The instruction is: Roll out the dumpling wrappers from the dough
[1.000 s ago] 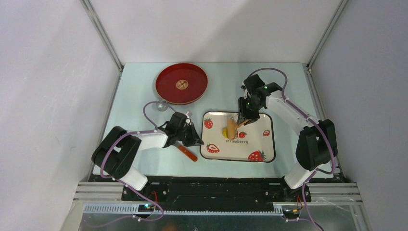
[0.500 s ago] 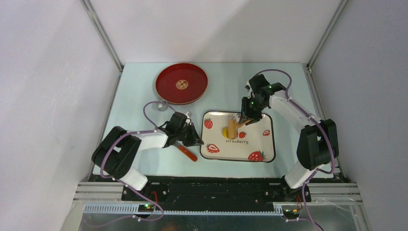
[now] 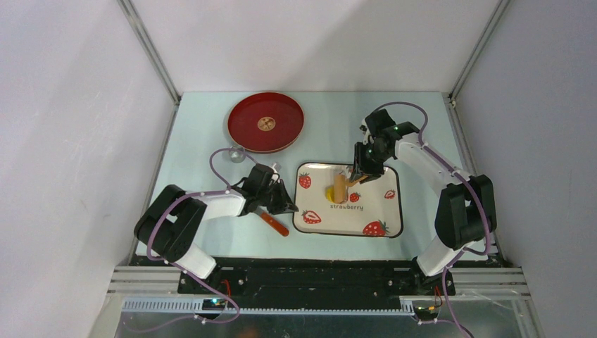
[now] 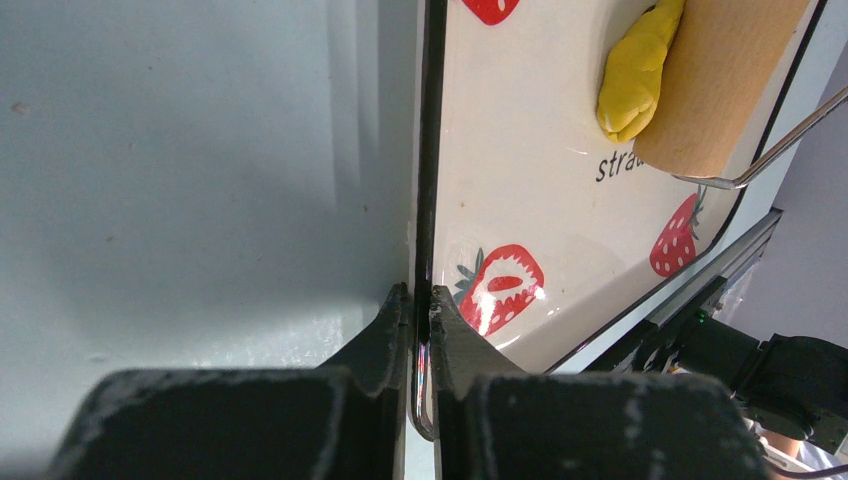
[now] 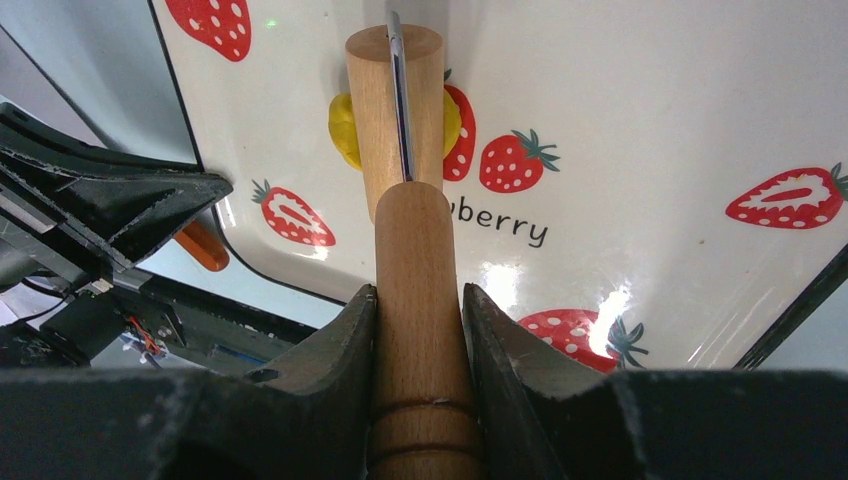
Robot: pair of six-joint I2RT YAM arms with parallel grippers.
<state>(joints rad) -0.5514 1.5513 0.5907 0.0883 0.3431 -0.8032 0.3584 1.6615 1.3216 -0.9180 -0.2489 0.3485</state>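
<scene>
Right tool [image 5: 418, 296] around roller [image 5: 374, 120], roller atop dough [image 5: 343, 128].

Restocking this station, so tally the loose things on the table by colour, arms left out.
Red: 1, round red plate
White: 1, strawberry-printed rectangular tray
Yellow: 1, soft dough lump
Tan wood: 1, cylindrical wooden roller
Orange: 1, orange-handled tool
Silvery: 1, small round piece
Total: 6
</scene>
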